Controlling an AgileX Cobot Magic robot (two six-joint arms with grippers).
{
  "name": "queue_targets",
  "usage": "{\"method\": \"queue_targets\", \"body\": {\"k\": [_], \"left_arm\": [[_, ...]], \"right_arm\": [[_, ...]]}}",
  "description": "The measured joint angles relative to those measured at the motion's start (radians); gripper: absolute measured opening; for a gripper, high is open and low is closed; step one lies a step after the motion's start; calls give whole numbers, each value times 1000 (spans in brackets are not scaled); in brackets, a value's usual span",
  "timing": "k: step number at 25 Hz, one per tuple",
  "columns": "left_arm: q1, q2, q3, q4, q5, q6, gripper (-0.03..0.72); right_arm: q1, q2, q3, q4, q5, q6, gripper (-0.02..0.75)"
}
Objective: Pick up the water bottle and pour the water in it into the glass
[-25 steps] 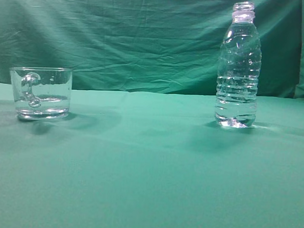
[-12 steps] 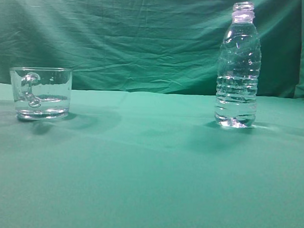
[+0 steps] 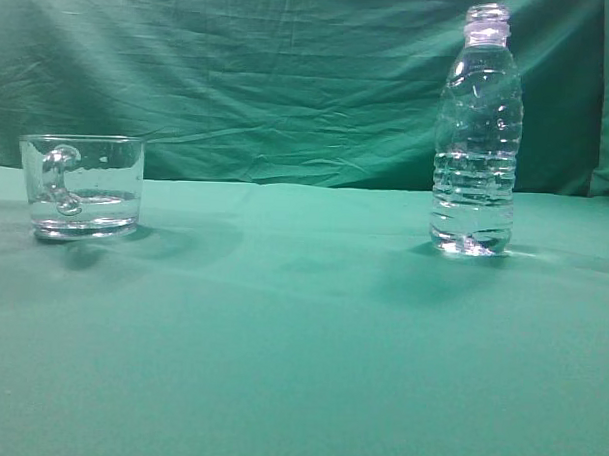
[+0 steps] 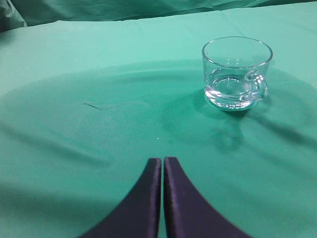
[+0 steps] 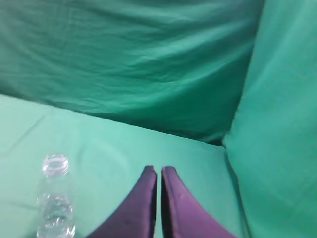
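The water bottle (image 3: 477, 134) stands upright and uncapped on the right of the green table, about half full of clear water (image 3: 473, 199). It also shows in the right wrist view (image 5: 54, 198), low on the left. The glass (image 3: 82, 185) stands at the left with a little water in it. In the left wrist view the glass (image 4: 237, 73) sits ahead and to the right, handle to the right. My left gripper (image 4: 162, 161) is shut and empty, well short of the glass. My right gripper (image 5: 159, 170) is shut and empty, to the right of the bottle. Neither gripper shows in the exterior view.
A green cloth (image 3: 281, 327) covers the table. A wrinkled green backdrop (image 3: 290, 77) hangs behind it. In the right wrist view a green curtain (image 5: 282, 124) stands close on the right.
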Motion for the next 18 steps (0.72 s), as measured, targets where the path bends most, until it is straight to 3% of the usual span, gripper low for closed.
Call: {"method": "queue_targets", "body": {"k": [2, 4, 11, 18], "left_arm": [[0, 0, 0, 0, 0, 0, 0], [0, 0, 0, 0, 0, 0, 0], [0, 0, 0, 0, 0, 0, 0], [0, 0, 0, 0, 0, 0, 0]], "right_arm": [[0, -57, 46, 122, 0, -190, 0], [0, -127, 115, 167, 1, -237, 0], [-9, -384, 373, 177, -4, -242, 0], [-145, -531, 542, 181, -5, -192, 0]]}}
